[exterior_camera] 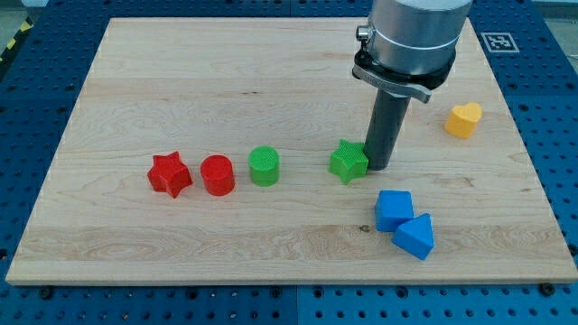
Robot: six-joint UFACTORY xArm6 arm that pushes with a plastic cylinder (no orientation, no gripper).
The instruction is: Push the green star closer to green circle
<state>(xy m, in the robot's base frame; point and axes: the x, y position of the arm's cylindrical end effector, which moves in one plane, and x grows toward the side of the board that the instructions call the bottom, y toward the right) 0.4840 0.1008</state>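
The green star [348, 162] lies on the wooden board [181, 81], right of centre. The green circle [265, 166] stands to its left, about a block's width and a half away. My tip [378, 167] rests on the board right against the star's right side. The rod rises from it to the grey arm [411, 36] at the view's top.
A red circle [218, 175] and a red star [170, 174] stand in a row left of the green circle. A blue cube [394, 209] and a blue triangle [414, 236] lie below the tip. A yellow heart [464, 119] sits at the right.
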